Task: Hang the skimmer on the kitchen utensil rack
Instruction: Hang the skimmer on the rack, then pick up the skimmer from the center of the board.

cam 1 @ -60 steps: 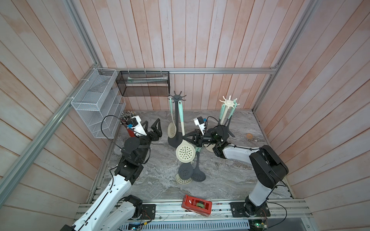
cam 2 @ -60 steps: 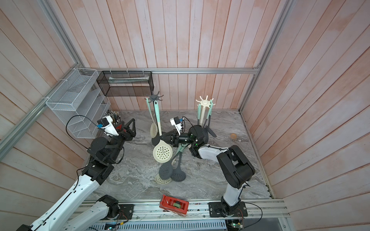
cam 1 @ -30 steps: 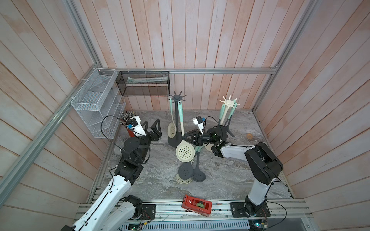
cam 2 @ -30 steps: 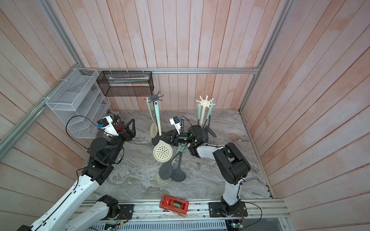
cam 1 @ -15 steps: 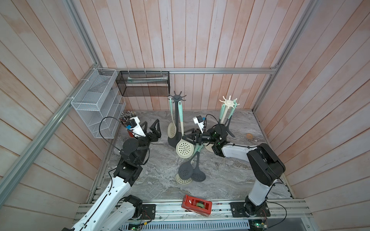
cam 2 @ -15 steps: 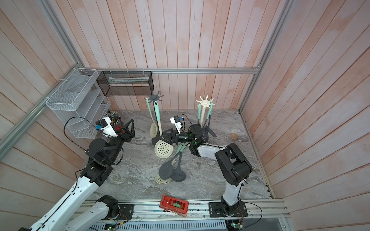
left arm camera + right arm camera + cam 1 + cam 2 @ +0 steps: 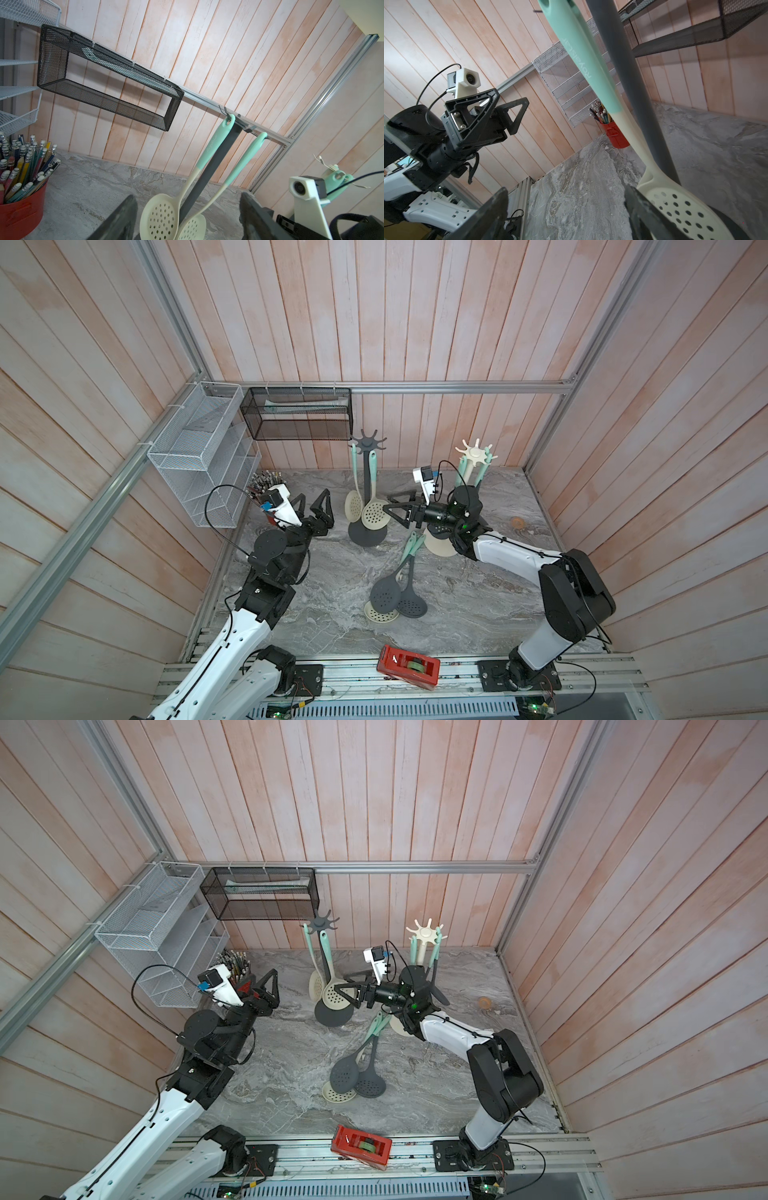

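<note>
A white wire-mesh shelf point(image 7: 199, 456) is fixed to the wall at the far left, and a red tin of pencils point(image 7: 266, 482) is set below it in the corner of the grey marble tabletop point(image 7: 332, 572). A black mesh basket point(image 7: 297, 414) is hung from the rear rail. Next comes the dark grey utensil rack point(image 7: 365, 489), where the mint-handled cream skimmer point(image 7: 375, 512) is hung by its handle loop from a hook. Its perforated bowl is seen beside the pole, above the round base. A second cream skimmer point(image 7: 353, 502) is hung on the pole's other side. Three loose skimmers point(image 7: 384, 593) are laid on the tabletop in front, and a red tape dispenser point(image 7: 409, 664) is set on the front rail. A cream utensil rack point(image 7: 473, 454) is placed further right, its base partly hidden by the right wrist.

The left gripper point(image 7: 312, 501) is raised beside the tin on a bent arm and aimed at the dark rack, its jaws spread with nothing between them. The right gripper point(image 7: 392, 510) is held just beside the hung bowl on a raised, bent arm, its jaws parted wide and nothing clamped.

A second ago the bowl was held lower and further from the pole by the right gripper. It is now released and hangs free.
</note>
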Robot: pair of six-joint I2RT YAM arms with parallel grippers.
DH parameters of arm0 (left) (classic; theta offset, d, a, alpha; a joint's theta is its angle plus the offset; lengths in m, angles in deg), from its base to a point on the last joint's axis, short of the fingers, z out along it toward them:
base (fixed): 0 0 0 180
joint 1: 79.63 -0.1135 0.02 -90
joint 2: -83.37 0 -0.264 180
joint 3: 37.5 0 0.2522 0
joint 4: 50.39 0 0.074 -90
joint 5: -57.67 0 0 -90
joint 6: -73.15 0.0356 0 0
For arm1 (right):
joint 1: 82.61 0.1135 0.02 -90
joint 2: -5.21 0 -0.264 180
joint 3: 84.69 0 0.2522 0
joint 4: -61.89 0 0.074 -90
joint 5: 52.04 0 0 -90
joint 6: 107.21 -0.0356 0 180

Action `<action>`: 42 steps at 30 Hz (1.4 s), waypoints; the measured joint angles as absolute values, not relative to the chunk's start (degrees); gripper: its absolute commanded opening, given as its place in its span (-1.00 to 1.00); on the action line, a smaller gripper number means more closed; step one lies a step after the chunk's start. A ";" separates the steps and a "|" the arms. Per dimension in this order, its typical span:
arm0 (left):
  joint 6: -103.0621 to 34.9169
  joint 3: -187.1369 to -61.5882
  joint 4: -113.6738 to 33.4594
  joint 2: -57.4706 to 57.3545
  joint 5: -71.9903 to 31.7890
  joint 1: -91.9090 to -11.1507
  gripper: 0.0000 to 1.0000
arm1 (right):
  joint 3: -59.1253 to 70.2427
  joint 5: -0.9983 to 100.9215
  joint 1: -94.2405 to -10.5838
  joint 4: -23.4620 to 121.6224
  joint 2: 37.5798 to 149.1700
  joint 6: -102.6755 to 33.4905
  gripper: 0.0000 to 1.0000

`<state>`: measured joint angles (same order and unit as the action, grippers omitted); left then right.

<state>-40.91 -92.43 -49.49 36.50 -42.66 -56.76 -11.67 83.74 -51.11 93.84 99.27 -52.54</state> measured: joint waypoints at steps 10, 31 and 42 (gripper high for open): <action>-41.61 -91.66 -49.51 36.67 -42.59 -56.76 0.56 | -5.48 82.61 -50.78 91.44 98.66 -51.49 0.46; -48.93 -86.04 -40.35 34.29 -38.09 -48.91 0.46 | -18.11 79.65 -52.44 80.58 80.91 -48.34 0.47; -48.53 -85.21 -36.09 32.17 -50.09 -30.40 0.37 | -26.97 72.55 -54.50 77.03 68.65 -47.67 0.51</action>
